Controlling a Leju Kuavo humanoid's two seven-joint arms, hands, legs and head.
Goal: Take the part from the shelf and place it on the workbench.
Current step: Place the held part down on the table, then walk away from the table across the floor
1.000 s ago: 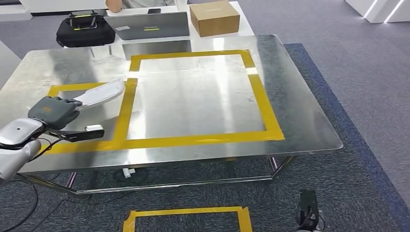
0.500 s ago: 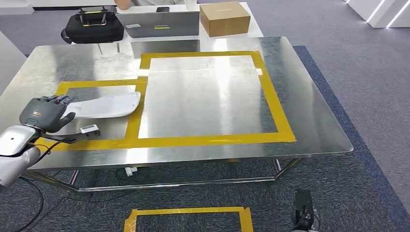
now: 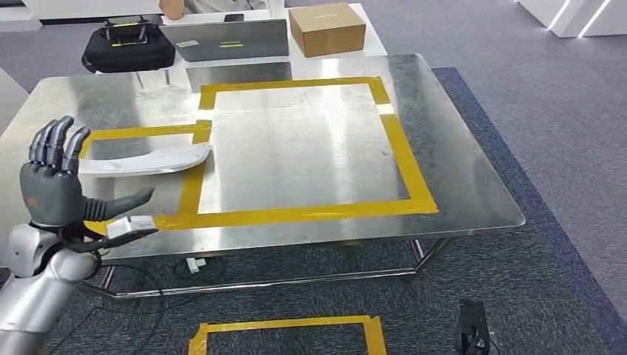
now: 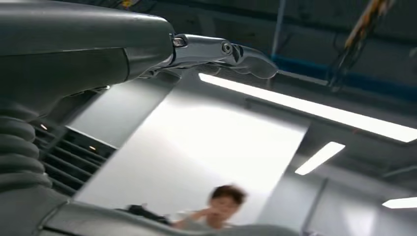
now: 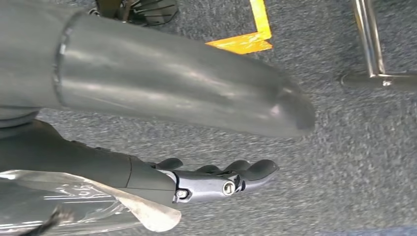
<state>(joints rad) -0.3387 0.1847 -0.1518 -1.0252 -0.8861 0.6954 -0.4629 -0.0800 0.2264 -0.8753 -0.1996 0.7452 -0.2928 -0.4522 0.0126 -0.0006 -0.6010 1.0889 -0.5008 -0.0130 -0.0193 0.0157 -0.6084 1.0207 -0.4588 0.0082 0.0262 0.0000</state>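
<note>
The white part [image 3: 144, 160] lies flat on the steel surface [image 3: 458, 185], mostly inside the small yellow-taped box, while the left hand [image 3: 55, 185] is raised beside it, fingers spread, empty; the right hand [image 5: 216, 179] hangs over carpet, fingers loosely extended, holding nothing.

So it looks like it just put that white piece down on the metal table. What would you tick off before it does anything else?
1. White part lies flat on the workbench: ok.
2. Part sits inside the small yellow taped box: not ok, its tip laps onto the tape strip between the boxes.
3. Left hand has let go: ok, fingers spread and raised, holding nothing, apart from the part.
4. Right hand free: ok, it hangs over the carpet with nothing in it.
5. Part stable, not near an edge: ok, well in from the rim.
6. Person beyond the table out of reach: ok.
</note>
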